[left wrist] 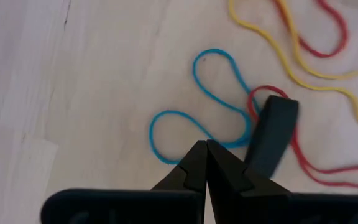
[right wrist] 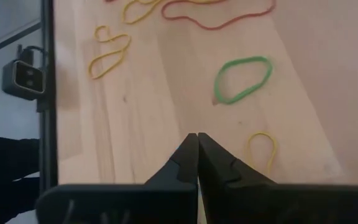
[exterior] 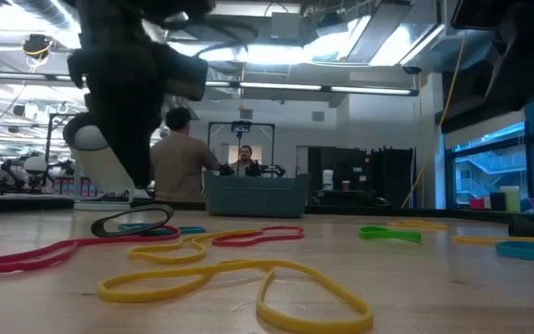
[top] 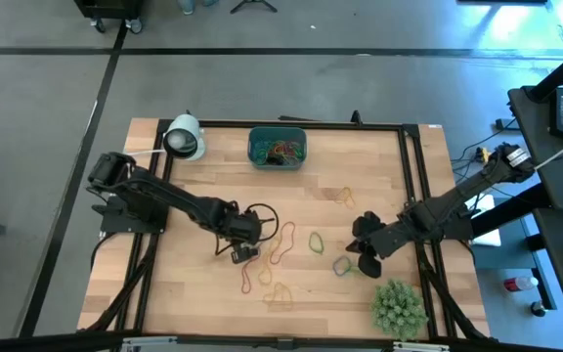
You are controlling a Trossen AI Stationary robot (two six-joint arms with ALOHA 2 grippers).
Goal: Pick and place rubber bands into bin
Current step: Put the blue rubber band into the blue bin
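Dark, pointed fingers of the left hand (left wrist: 205,163) are pressed together with nothing between them, their tips just over a thin blue rubber band twisted into a figure-eight (left wrist: 199,102) on the pale wooden counter (top: 194,293). Just beside that band lie a red rubber loop (left wrist: 303,155) and long yellow loops (left wrist: 303,62), with a dark flat band (left wrist: 271,138) lying across the red one.

The risk here, as I judge it, is a miss: hands shut this tightly must spread before they can take anything, and a descent with the tips together would only push the floppy blue band along the wood. Spread wide, they could catch the neighbouring red loop too and drag a tangle.

The small teal rectangular plastic bin (top: 278,148), already holding several coloured bands, stands well beyond the blue band toward the counter's far edge, so a weak pinch could drop the band on the way.

The right hand (right wrist: 196,163), also pressed together and empty, hovers farther from the blue band, near a green rubber loop (right wrist: 242,79).
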